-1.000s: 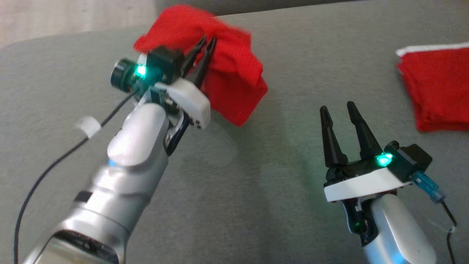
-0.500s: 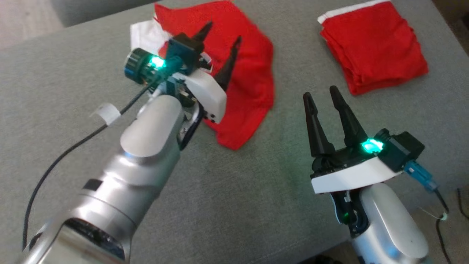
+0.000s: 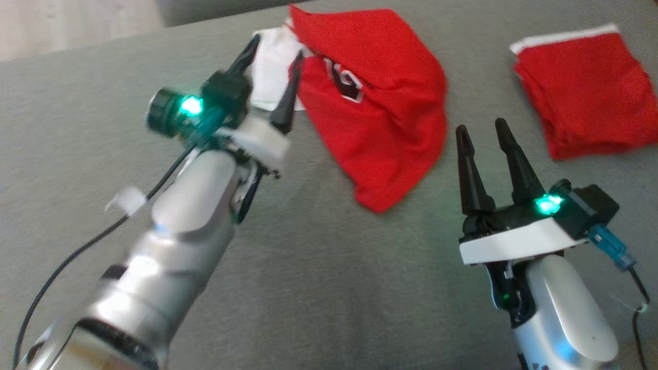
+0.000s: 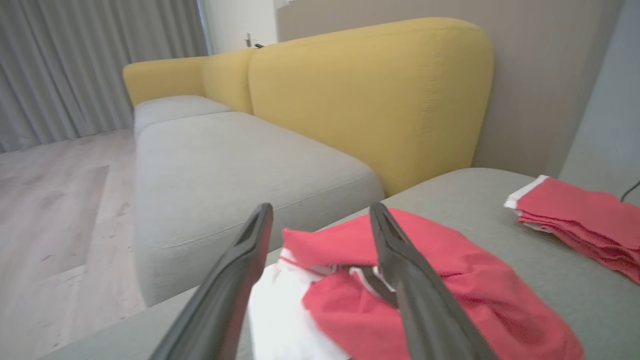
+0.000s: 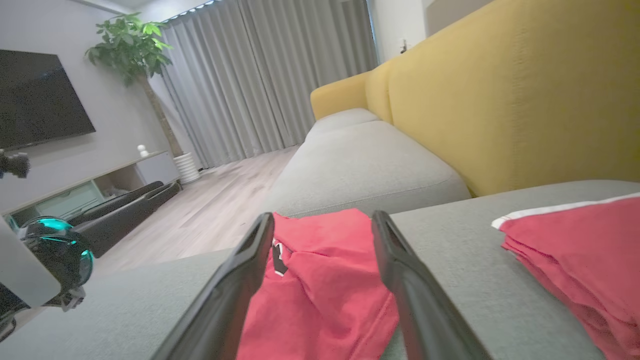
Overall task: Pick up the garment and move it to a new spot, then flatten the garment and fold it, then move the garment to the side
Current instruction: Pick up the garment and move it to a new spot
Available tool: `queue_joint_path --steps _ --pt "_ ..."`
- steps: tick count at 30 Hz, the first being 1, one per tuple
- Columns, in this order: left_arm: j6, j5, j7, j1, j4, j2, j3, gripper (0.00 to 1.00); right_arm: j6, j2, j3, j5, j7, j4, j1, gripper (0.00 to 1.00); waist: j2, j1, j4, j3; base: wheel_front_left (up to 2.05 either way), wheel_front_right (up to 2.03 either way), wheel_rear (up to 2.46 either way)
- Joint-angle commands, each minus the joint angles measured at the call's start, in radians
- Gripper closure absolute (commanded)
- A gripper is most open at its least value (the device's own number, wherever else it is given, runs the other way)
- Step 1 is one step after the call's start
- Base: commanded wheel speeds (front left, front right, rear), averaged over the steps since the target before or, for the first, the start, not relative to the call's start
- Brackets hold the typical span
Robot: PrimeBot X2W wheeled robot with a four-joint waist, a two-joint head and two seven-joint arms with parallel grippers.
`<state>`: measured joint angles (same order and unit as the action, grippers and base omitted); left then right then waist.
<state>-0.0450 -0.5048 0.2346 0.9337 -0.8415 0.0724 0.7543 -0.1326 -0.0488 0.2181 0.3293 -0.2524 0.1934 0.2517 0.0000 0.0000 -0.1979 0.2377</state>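
Observation:
The garment [image 3: 383, 108] is a crumpled red and white piece lying loose on the grey cushion [image 3: 318, 288], toward the far edge. My left gripper [image 3: 273, 55] hovers open over its white left part [image 3: 267, 77], holding nothing. My right gripper [image 3: 480, 134] stands open just right of the garment's near corner, apart from it. The left wrist view has the garment [image 4: 440, 295] below and beyond the spread fingers [image 4: 235, 280]. Between and beyond the open fingers [image 5: 240, 285], the right wrist view also catches the garment [image 5: 320, 295].
A folded stack of red garments [image 3: 586, 87] with a white edge lies at the far right of the cushion. Beyond the far edge are a grey sofa seat [image 4: 225, 170] with a yellow backrest [image 4: 370, 95] and wooden floor [image 4: 55, 210]. A black cable [image 3: 67, 257] trails from the left arm.
My left gripper, shut on the lifted garment a second ago, has opened and the garment now lies on the cushion. The head camera has shifted. The right gripper stayed open.

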Motion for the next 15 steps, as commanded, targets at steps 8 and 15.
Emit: queue_joint_path --steps 8,15 --pt "-0.074 0.002 0.027 -0.242 0.204 0.139 -0.134 0.00 0.002 -0.001 -0.045 -0.071 -0.009 0.026 -0.057 0.00 0.0000 0.0000 0.195 -0.108 0.00 0.00 0.00" --pt "-0.157 0.053 0.027 -0.551 0.453 0.176 -0.226 0.00 0.002 -0.001 -0.069 -0.094 -0.009 0.067 -0.096 0.00 0.0000 0.0000 0.258 -0.133 0.00 0.00 0.00"
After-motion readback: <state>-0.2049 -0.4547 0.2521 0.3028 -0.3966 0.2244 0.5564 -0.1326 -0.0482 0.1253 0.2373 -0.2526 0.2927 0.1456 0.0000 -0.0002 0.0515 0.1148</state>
